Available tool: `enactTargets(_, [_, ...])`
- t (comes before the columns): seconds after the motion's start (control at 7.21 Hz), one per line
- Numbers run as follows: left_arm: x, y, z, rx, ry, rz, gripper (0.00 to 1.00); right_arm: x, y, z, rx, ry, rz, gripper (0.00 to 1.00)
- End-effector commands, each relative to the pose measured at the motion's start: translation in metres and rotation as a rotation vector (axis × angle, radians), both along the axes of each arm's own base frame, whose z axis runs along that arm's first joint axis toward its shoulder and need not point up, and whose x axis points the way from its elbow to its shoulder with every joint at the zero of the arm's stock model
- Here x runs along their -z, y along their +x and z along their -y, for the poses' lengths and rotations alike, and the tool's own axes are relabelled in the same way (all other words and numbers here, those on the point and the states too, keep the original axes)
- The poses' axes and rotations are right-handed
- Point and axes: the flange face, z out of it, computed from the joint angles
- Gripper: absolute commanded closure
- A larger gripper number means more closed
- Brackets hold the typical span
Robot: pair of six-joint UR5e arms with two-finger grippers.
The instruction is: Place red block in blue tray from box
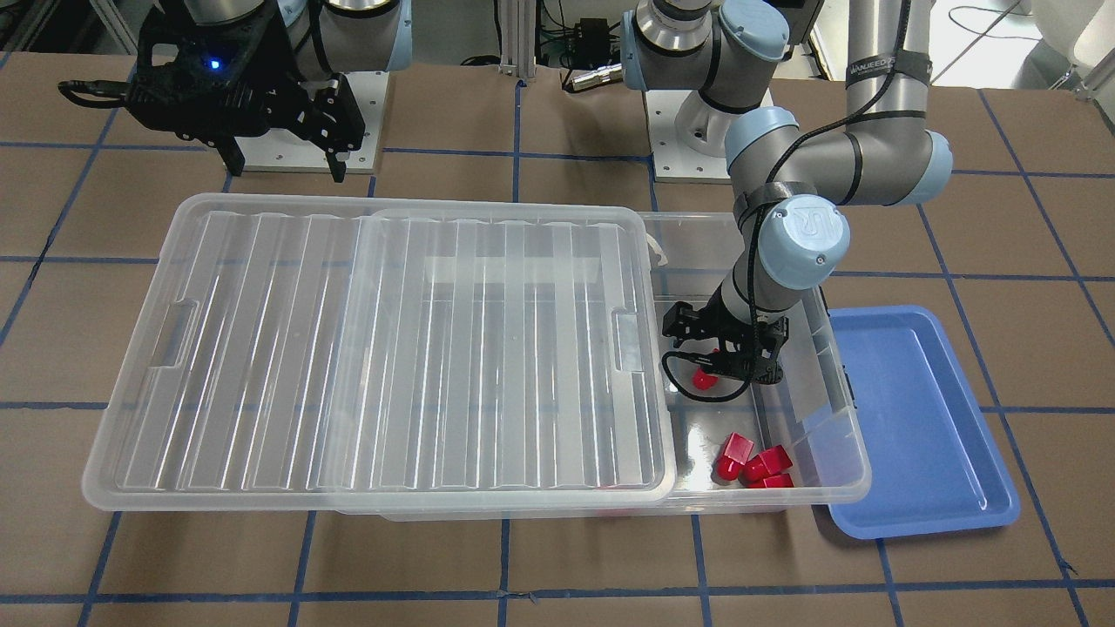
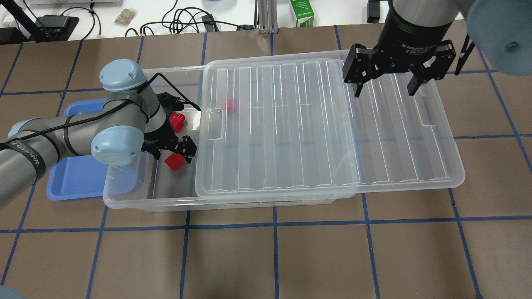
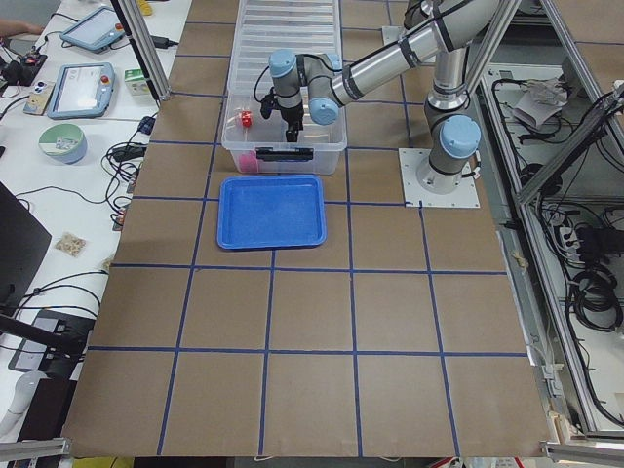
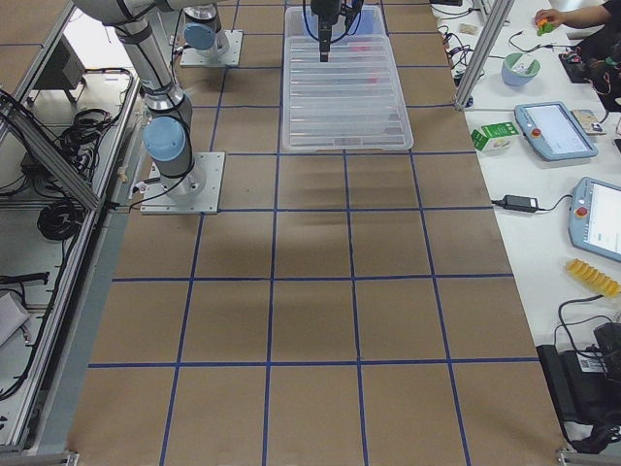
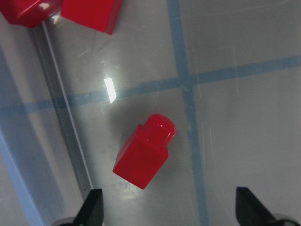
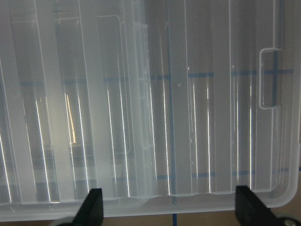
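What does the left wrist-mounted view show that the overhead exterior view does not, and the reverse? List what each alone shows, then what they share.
Left wrist-mounted only: the round stud on the red block, and the left gripper open, not touching it. Overhead exterior only: the blue tray, the lid slid partly off the box, and the right gripper open above that lid. Both: that block lying on the box floor, with other red blocks nearby.

Red block [image 5: 145, 155] glossy plastic; box [image 2: 124, 196] clear plastic (floor faintly scuffed); blue tray [image 1: 923, 435] smooth.
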Motion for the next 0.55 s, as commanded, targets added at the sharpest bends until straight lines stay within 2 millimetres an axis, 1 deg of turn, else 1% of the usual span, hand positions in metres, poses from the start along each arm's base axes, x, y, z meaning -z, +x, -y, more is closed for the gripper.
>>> enactTargets(0.0, [0.011, 0.001, 0.002, -0.008, 0.016, 0.0, 0.0, 0.0, 0.001, 0.0, -0.002, -0.003, 0.012, 0.0])
enactTargets(0.28, [0.016, 0.002, 0.0, -0.004, 0.03, 0.001, 0.0, 0.0, 0.003, -0.002, -0.016, -0.005, 0.011, 0.0])
enactTargets(0.42, [0.024, 0.002, -0.003, 0.0, 0.025, 0.001, 0.0, 0.001, 0.004, 0.0, -0.016, -0.005, 0.011, 0.0])
